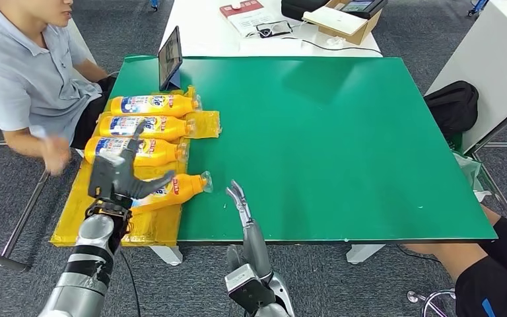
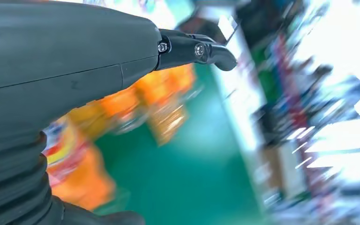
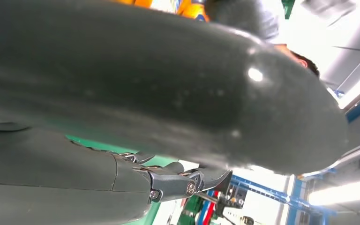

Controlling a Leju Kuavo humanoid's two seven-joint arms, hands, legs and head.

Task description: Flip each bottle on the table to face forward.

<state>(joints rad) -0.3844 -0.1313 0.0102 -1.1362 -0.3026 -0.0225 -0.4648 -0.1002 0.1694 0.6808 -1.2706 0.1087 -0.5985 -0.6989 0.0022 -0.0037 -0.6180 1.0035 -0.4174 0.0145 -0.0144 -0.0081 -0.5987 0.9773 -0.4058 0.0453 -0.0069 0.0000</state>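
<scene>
Several yellow bottles lie on their sides at the left of the green table [image 1: 343,145], caps pointing right. From far to near they are a first bottle [image 1: 155,104], a second [image 1: 148,125], a third [image 1: 153,151] and a fourth bottle [image 1: 179,187], which lies tilted. My left hand [image 1: 115,175] hovers over the fourth bottle's base with fingers spread and thumb stretched across the bottle. Blurred orange bottles [image 2: 77,157] lie beyond the left hand [image 2: 61,70] in its wrist view. My right hand [image 1: 241,201] is at the table's near edge with straight fingers, holding nothing.
Yellow wrapping [image 1: 148,224] lies under the bottles and hangs over the left edge. A tablet [image 1: 170,58] stands at the far left corner. A person sits at the left with a blurred hand [image 1: 56,155] near the bottles. A black bag [image 1: 454,105] lies right of the table.
</scene>
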